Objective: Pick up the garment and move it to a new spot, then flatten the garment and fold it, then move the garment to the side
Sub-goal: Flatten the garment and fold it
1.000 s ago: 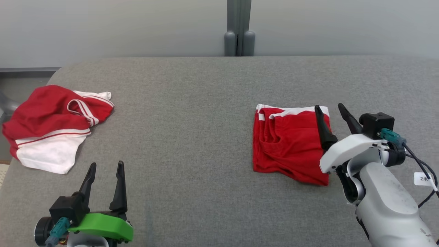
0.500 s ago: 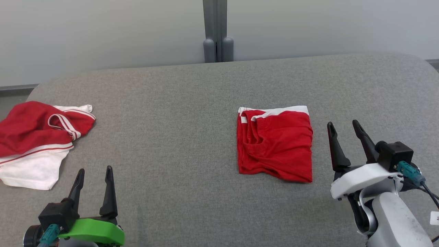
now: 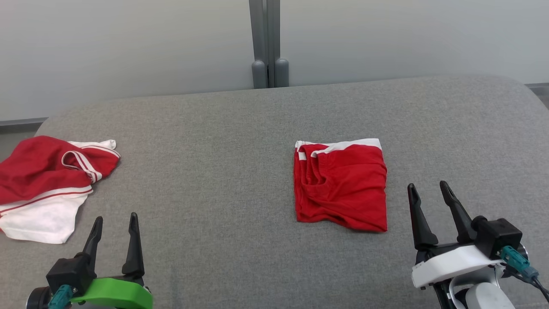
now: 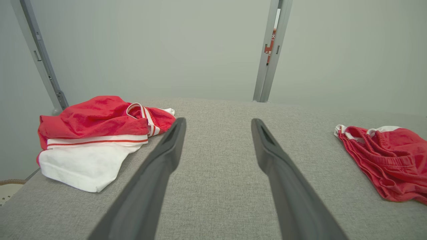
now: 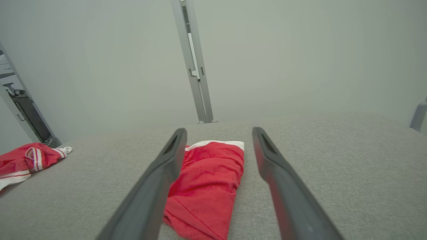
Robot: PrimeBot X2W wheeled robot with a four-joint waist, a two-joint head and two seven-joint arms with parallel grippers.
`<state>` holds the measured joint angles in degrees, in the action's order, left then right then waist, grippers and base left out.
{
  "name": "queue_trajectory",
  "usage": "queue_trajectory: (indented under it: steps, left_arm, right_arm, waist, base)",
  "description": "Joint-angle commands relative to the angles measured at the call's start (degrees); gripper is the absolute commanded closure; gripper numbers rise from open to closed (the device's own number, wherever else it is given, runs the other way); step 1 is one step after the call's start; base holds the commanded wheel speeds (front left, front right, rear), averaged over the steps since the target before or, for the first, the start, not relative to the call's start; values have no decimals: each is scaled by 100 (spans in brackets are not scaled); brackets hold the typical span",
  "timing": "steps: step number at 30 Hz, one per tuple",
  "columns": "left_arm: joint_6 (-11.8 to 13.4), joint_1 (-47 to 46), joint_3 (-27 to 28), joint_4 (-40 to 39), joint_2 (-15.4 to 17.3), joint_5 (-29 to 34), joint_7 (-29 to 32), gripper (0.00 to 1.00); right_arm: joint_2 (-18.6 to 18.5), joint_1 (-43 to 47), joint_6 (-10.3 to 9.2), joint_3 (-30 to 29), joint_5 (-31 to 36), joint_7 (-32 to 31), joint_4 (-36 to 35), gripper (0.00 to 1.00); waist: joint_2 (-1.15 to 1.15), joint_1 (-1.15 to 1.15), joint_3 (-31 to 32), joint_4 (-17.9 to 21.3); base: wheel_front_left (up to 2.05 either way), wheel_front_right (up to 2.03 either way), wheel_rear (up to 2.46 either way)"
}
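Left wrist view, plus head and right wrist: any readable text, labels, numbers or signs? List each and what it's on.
No text here can be read.
Red sticker on the grey post: white marks, too small and blurred to read.
Folded red shorts: no print or label seen.
Red and white garment: stripes, no lettering seen.

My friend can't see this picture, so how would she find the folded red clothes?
Look at the wide grey padded surface. A little right of its middle lies the folded red garment, a neat square with a white band along its far edge. The other garment, at the left edge, is a crumpled heap, red on top and white below.
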<state>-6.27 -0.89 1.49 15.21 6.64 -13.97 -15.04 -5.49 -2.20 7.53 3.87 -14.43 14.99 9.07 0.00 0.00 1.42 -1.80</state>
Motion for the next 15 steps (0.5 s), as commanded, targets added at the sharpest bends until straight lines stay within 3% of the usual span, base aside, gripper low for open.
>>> queue_trajectory:
  steps: [1,15]
  left_arm:
    - [23,82,2,8,57,29,-19,0]
    - [81,163,-68,17,93,15,-5,0]
  right_arm:
    - [27,137,-9,-32,44,13,-79,0]
    - [86,572,-9,-125,198,21,-362,0]
  waist:
    - [0,0,12,-17]
    - [0,0,45,-124]
  base:
    - [0,0,0]
    - [0,0,0]
